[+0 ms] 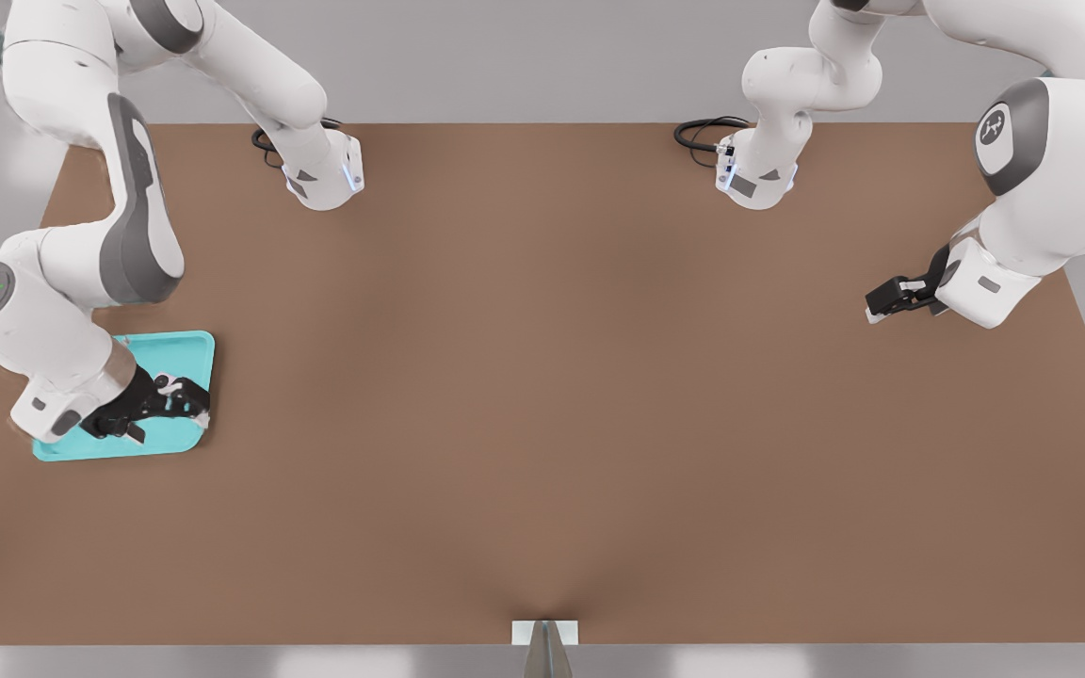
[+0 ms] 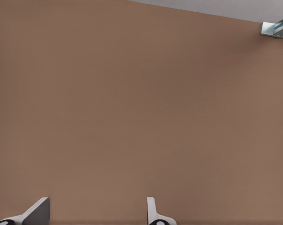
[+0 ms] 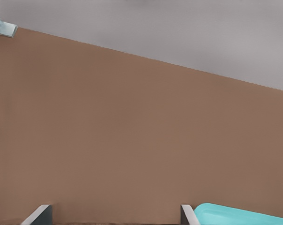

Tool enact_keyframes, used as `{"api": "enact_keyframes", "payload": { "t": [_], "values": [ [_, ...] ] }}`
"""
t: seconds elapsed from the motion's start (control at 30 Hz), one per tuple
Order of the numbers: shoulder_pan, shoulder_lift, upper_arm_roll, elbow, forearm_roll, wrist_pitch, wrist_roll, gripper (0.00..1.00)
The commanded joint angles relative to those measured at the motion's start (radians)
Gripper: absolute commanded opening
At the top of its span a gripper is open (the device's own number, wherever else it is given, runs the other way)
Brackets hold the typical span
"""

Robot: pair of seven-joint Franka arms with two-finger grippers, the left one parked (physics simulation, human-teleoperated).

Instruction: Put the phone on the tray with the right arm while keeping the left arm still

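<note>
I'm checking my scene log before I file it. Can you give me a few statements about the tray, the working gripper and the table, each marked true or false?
1. The gripper hangs over the turquoise tray. True.
2. The tray lies at the front view's right. False: it lies near the table's edge at the front view's left.
3. The gripper's fingers are pressed together. False: the right wrist view shows them wide apart, with nothing between them.
4. The tray rests on the brown table. True.
</note>
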Motion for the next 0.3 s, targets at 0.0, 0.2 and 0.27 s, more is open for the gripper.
{"api": "enact_keyframes", "payload": {
  "t": [0.0, 0.2, 0.27],
  "values": [
    [0.392, -0.157, -0.433, -0.007, 0.129, -0.269, 0.225, 1.00],
    [0.660, -0.190, -0.776, -0.028, 0.177, -0.333, 0.104, 1.00],
    [0.660, -0.190, -0.774, -0.028, 0.177, -0.333, 0.103, 1.00]
  ]
}}
